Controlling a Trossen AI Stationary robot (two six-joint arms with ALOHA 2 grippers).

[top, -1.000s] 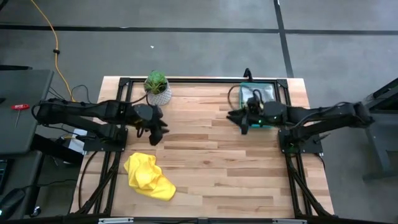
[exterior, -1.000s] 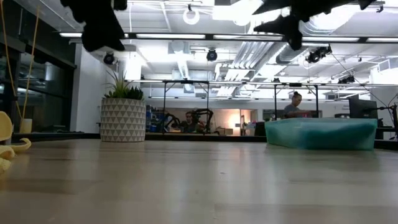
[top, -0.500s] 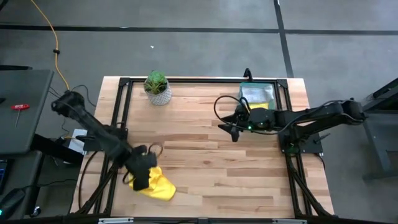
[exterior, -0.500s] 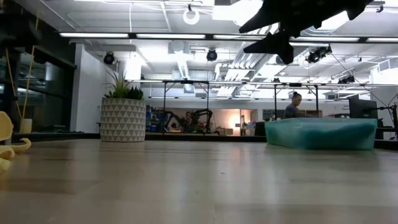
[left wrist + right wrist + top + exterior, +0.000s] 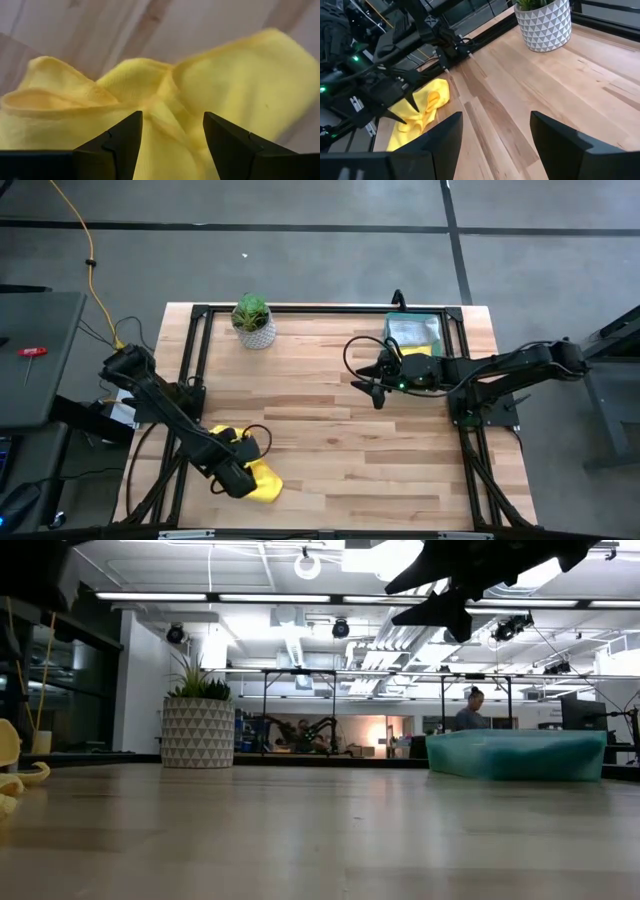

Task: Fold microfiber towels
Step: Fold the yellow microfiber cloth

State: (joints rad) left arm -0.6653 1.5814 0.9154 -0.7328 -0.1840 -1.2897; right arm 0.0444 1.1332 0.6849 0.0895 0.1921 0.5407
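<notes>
A crumpled yellow microfiber towel (image 5: 265, 480) lies in a heap on the wooden table near its front left corner. My left gripper (image 5: 236, 470) points down right over the towel (image 5: 220, 85), open, with a fingertip on either side of a raised fold. My right gripper (image 5: 371, 390) hangs open in the air over the middle right of the table and points toward the table's left; nothing is between its fingers (image 5: 495, 130). More cloths, one of them yellow (image 5: 418, 350), lie in the green tray (image 5: 440, 330). My left gripper comes at the yellow towel from above, with its fingertips (image 5: 122, 135) at a raised fold in the middle of the heap (image 5: 160, 100). Whether they touch the cloth, I cannot tell. The towel lies slack on the table.
A small plant in a white patterned pot (image 5: 253, 320) stands at the far left. The translucent green tray (image 5: 515, 755) sits at the far right corner. Bare wood stretches between the towel and the tray. A black frame (image 5: 195, 330) borders the table.
My left gripper has swung from beside the plant toward the table's near edge, come down over the yellow towel and tipped to point downward. My right gripper has drifted a little from the tray toward the table's middle, then held still. The towel lies where it was.
</notes>
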